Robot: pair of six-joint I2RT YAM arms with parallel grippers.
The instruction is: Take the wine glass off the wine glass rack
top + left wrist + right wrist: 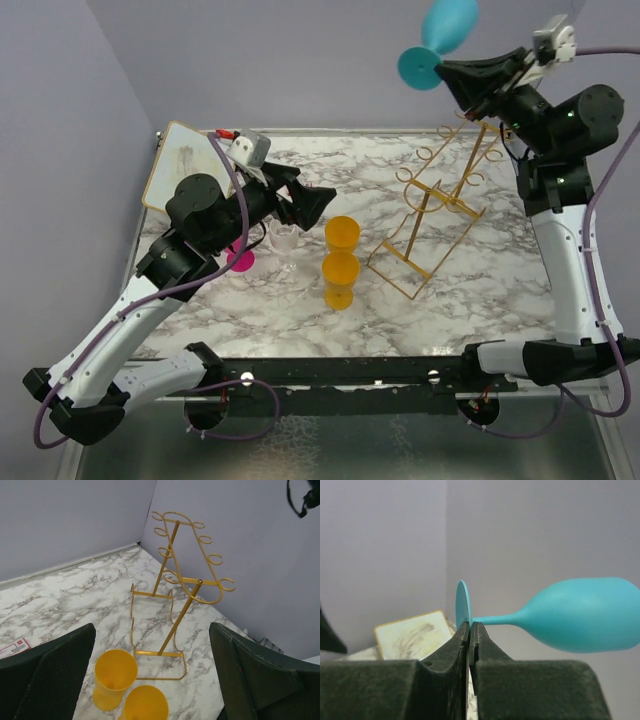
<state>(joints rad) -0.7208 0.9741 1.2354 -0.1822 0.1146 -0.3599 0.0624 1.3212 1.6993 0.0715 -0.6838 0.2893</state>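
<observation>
Pinching the turquoise plastic wine glass (585, 615) by its round foot, the right gripper (470, 627) holds it above the far right corner, stem crosswise to the fingers. The left gripper (152, 627) is spread apart.

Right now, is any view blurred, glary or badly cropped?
Top external: even light, sharp, no glare, but the glass is cut by the top edge. Left wrist: rack crisp; the open left gripper darkens the lower corners. Right wrist: right gripper fills the bottom, glass cropped at the right, board behind soft.
</observation>
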